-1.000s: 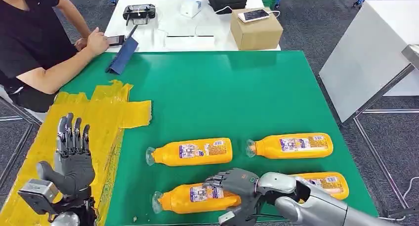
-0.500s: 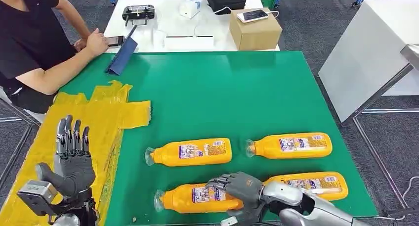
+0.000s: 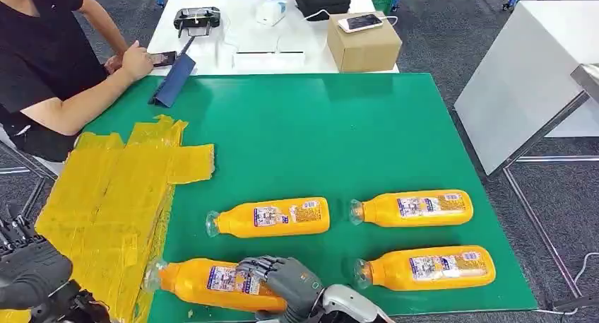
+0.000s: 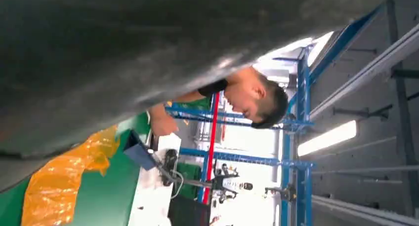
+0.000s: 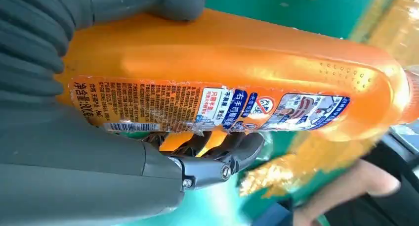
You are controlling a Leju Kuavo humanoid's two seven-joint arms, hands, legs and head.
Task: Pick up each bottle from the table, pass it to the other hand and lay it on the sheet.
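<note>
My right hand (image 3: pixel 286 280) grips an orange bottle (image 3: pixel 205 279) near the table's front edge, with its cap end over the edge of the yellow sheet (image 3: pixel 106 196). In the right wrist view the fingers (image 5: pixel 217 161) and thumb wrap the bottle (image 5: pixel 237 82) around its label. My left hand (image 3: pixel 28 266) is raised at the front left corner beside the sheet, empty, with its fingers pointing up. Three more orange bottles lie on the green table: one in the middle (image 3: pixel 272 218), one to the right (image 3: pixel 413 208) and one at the front right (image 3: pixel 427 266).
A person in a black shirt (image 3: pixel 42 54) sits at the far left with an arm on the table corner. A dark blue folder (image 3: pixel 173 79) lies at the back left of the green mat (image 3: pixel 318 132). Behind it a white table holds a cardboard box (image 3: pixel 364 44).
My right hand has moved its bottle left along the front edge to the sheet. My left hand has moved toward the front left corner.
</note>
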